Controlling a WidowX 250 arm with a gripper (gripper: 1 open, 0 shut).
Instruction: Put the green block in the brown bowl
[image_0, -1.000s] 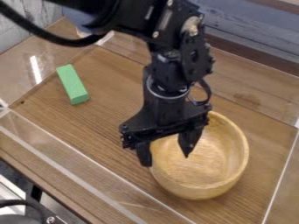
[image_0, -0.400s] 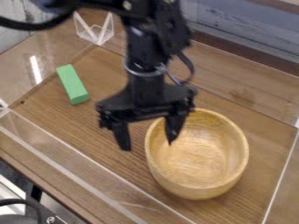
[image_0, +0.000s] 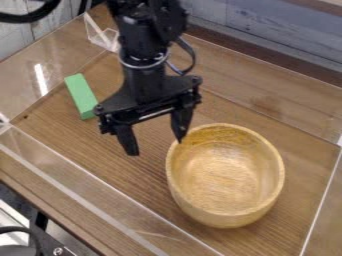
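The green block (image_0: 83, 96), a small bright green bar, lies flat on the wooden table at the left. The brown bowl (image_0: 226, 174), a large light wooden bowl, stands at the lower right with nothing in it. My gripper (image_0: 154, 135) hangs between the two, just left of the bowl's rim and right of the block. Its two black fingers (image_0: 127, 139) point down and stand wide apart. It is open and holds nothing.
The wooden table (image_0: 267, 100) is fenced by clear plastic walls (image_0: 80, 190) along the front and sides. A small clear stand (image_0: 104, 37) sits at the back left. The black arm (image_0: 144, 30) rises from the gripper toward the upper left.
The gripper has moved left and back, from over the bowl's left rim to the spot between bowl and block. It stayed open. Block and bowl have not moved.
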